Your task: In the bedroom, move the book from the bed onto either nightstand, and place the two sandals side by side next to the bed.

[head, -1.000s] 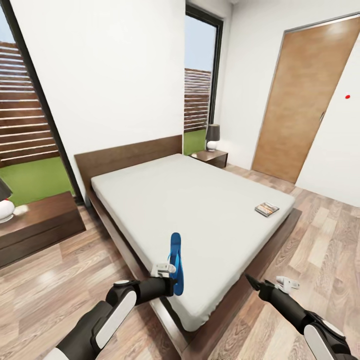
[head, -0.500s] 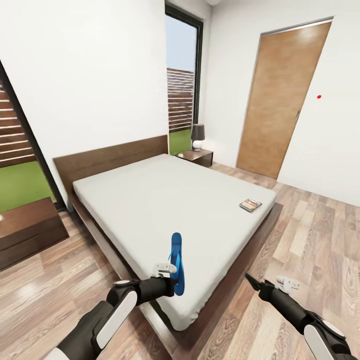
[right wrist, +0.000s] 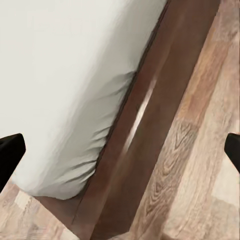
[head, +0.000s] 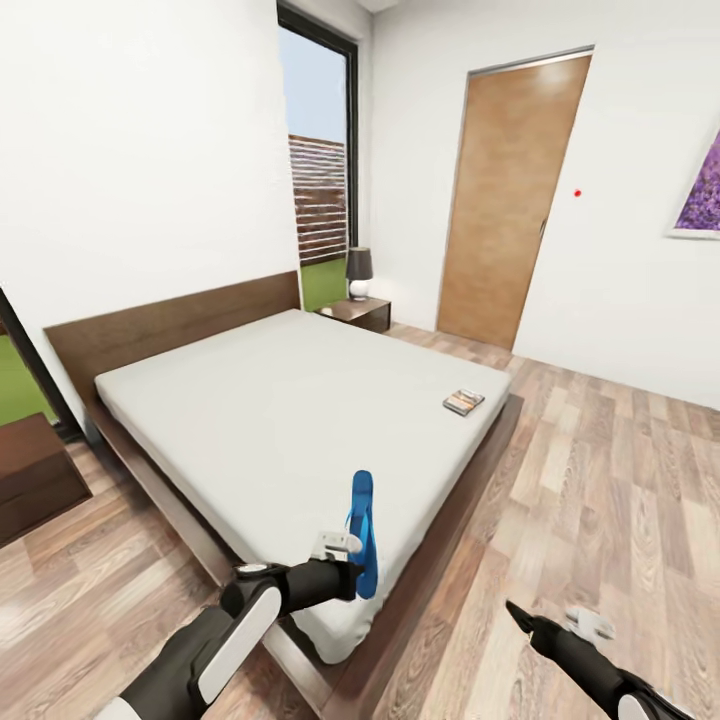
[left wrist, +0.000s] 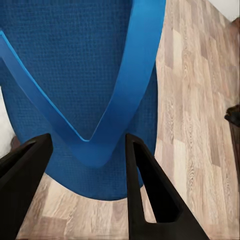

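While your left end effector (head: 352, 572) clamps one sandal (head: 362, 532), right end effector (head: 520, 617) spread empty; book (head: 463, 402) remains on bed (head: 280, 410).

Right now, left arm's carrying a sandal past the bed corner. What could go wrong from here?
1. The left gripper holds the blue sandal upright by one end, and most of it stands free above, so it may swing or slip out while driving.
2. The bed frame corner sits close under both arms; a turn could clip it.
3. The book lies near the mattress edge, where a bump might knock it off.
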### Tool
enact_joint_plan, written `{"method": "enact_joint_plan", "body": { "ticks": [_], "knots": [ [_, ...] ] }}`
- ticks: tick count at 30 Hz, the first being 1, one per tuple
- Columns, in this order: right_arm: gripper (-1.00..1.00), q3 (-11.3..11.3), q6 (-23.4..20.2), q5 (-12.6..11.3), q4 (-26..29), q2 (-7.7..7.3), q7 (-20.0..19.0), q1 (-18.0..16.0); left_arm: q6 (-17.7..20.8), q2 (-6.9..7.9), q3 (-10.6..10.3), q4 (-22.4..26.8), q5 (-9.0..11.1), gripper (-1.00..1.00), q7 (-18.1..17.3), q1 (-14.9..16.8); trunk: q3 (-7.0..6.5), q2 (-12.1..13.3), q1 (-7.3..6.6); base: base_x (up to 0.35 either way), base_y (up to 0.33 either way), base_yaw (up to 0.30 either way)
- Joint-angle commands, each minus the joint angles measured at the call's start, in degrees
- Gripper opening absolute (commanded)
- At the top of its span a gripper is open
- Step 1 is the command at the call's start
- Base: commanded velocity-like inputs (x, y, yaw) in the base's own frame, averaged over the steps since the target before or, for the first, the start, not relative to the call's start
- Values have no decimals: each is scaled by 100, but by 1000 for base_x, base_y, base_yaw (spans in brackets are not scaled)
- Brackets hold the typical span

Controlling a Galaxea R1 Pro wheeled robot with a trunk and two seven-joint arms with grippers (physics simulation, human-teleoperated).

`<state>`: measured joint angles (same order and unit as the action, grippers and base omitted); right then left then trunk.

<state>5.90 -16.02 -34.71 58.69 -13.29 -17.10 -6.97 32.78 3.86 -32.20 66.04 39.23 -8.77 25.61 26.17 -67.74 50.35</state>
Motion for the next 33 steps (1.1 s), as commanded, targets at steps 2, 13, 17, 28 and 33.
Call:
{"method": "enact_joint_plan", "body": {
  "ticks": [2, 13, 17, 28, 33],
  "knots": [
    [100, 86, 156, -67, -676, 0, -23, -8, 17, 3, -60, 5, -3, -100, -2, 5, 5, -4, 0, 0, 0, -281],
    [100, 276, 793, -88, -1988, -19, -39, -12, 15, -6, -111, 2, -1, -100, -2, 5, 5, -4, 0, 0, 0, -282],
    [100, 288, 801, -88, -2025, -85, -37, -10, 13, -105, -120, -39, -3, -100, 5, 5, 5, -4, 0, 0, 0, -282],
    [100, 289, 802, -88, -2033, -103, -31, -10, 9, -287, -360, -239, -12, -100, 6, 5, 5, -4, 0, 0, 0, -282],
    [100, 289, 802, -88, -2037, -96, -30, -7, 9, -289, -366, -244, -12, -100, 6, 5, 5, -4, 0, 0, 0, -282]
  ]
}}
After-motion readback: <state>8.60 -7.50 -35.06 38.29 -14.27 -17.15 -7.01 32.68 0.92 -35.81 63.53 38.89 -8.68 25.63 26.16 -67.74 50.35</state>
